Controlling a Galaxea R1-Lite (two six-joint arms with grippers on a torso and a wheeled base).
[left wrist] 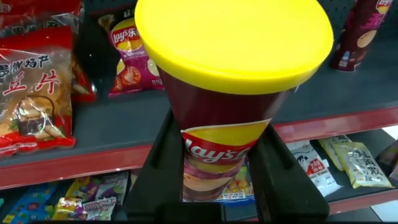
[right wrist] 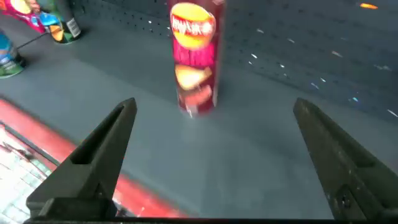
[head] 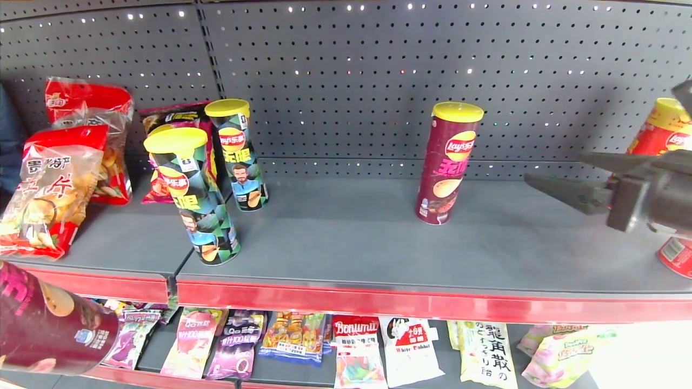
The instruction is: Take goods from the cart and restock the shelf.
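A maroon chip can with a yellow lid sits between the black fingers of my left gripper, which is shut on it. In the head view this can hangs low at the left, below the front edge of the grey shelf. A second maroon can stands upright mid-shelf. My right gripper hovers open over the right part of the shelf. In the right wrist view that standing can is beyond my right gripper, with nothing between the fingers.
Two green-and-black cans and snack bags stand at the shelf's left. A red can stands at the far right behind the right gripper. The red shelf lip fronts a lower shelf of candy packets. Pegboard backs it.
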